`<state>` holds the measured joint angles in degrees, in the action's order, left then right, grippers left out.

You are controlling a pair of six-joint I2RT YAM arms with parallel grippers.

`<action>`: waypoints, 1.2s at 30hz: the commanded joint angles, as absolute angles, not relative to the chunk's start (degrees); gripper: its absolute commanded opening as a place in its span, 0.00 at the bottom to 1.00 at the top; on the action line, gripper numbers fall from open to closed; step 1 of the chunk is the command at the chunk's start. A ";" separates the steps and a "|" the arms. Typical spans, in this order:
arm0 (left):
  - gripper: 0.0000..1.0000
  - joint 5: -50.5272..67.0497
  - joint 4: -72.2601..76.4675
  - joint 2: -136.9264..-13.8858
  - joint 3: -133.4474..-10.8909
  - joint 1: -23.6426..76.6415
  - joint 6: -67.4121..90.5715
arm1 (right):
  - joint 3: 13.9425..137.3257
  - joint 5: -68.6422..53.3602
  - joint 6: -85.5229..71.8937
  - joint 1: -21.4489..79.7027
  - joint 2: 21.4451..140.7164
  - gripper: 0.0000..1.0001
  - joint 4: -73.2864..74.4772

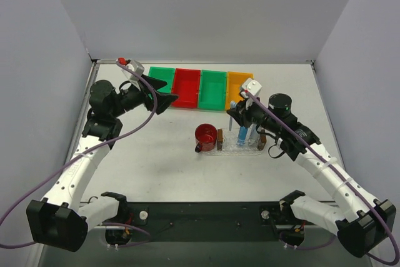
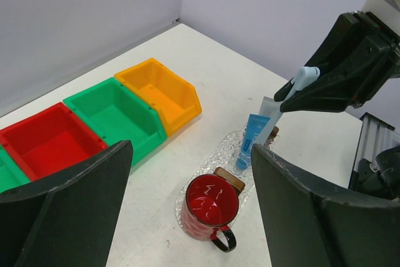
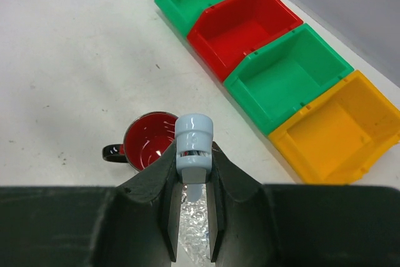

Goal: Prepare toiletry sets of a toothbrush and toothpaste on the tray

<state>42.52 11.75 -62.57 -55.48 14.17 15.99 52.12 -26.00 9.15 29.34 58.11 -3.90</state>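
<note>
Step in hand: placing a toothbrush; it is being brought to the tray (image 1: 240, 149).
Right gripper (image 3: 194, 176): clenched on the pale toothbrush, gripping it near its thick upper end, with the thin end pointing down.
Pale toothbrush, place: held over the left to middle part of the tray, slanting down towards it. Its lower end is close beside the blue toothpaste tube (image 1: 242, 134); whether it touches the tray floor is hard to tell from these views.
Blue toothpaste tube: already in the tray, leaning between the two wooden end blocks (image 2: 228, 179).
Left gripper (image 1: 161, 95): released, jaws wide apart and holding nothing. It hangs at the far left, near the row of bins (image 1: 212, 89) and well apart from the tray.
Pale toothpaste tube: already in the tray, right of the blue one.
Red cup (image 1: 205, 136): stands on the left end of the tray, near its left wooden block.
Progress: toothpaste is dealt with; by my reading the toothbrush part is not done.
Next move calls for: lowering the pale toothbrush until it rests in the tray, without knocking the blue tube over, then opening the jaws and lifting straight up.
</note>
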 commanded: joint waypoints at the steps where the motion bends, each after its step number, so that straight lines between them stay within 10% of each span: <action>1: 0.87 41.31 12.13 -61.79 -56.69 12.66 15.55 | 49.49 -22.68 11.08 29.71 57.39 0.00 -12.83; 36: 0.86 41.75 14.15 -60.56 -54.05 12.39 16.08 | 44.56 -18.02 5.01 29.71 62.84 0.00 -13.79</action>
<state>42.00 12.21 -60.99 -53.71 12.64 16.27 45.78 -18.22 5.80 29.34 63.44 -11.44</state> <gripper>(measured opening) 0.859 0.139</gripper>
